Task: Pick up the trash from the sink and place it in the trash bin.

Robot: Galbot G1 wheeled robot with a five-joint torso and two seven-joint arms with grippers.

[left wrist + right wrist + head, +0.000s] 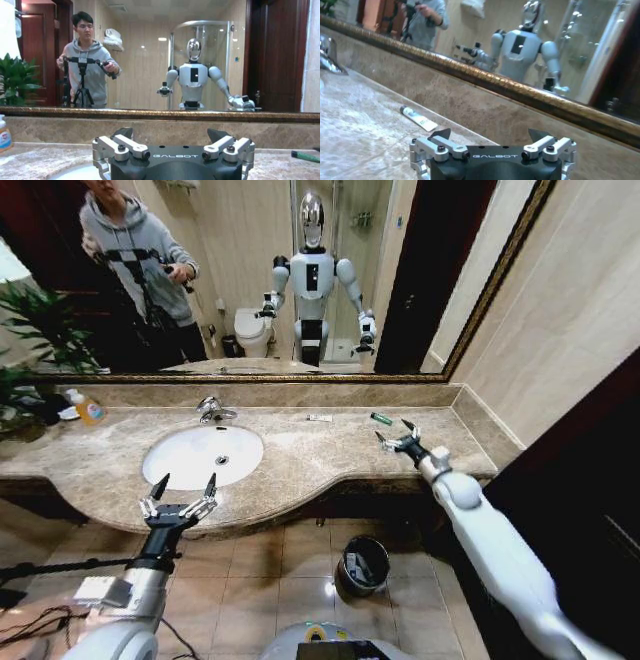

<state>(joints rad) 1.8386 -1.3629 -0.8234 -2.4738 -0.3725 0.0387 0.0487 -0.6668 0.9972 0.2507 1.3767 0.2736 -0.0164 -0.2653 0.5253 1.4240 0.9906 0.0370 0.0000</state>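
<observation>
The white oval sink (190,465) is set in the beige marble counter, and its bowl holds just the centre drain. Two bits of trash lie on the counter by the back wall: a short white tube (319,418) (418,117) and a tiny green tube (381,419) (305,156). My left gripper (184,483) (170,133) hovers open and empty over the counter's front edge, just in front of the basin. Over the counter's right part, my right gripper (396,433) (490,133) is open and empty, close to the green tube. The trash bin (362,565) stands on the floor tiles below the counter.
A chrome faucet (212,410) (327,56) rises behind the basin. An orange-yellow bottle (90,411) (4,135) and a plant (30,340) occupy the counter's far left. A large mirror backs the counter, and a light beige wall closes the right side.
</observation>
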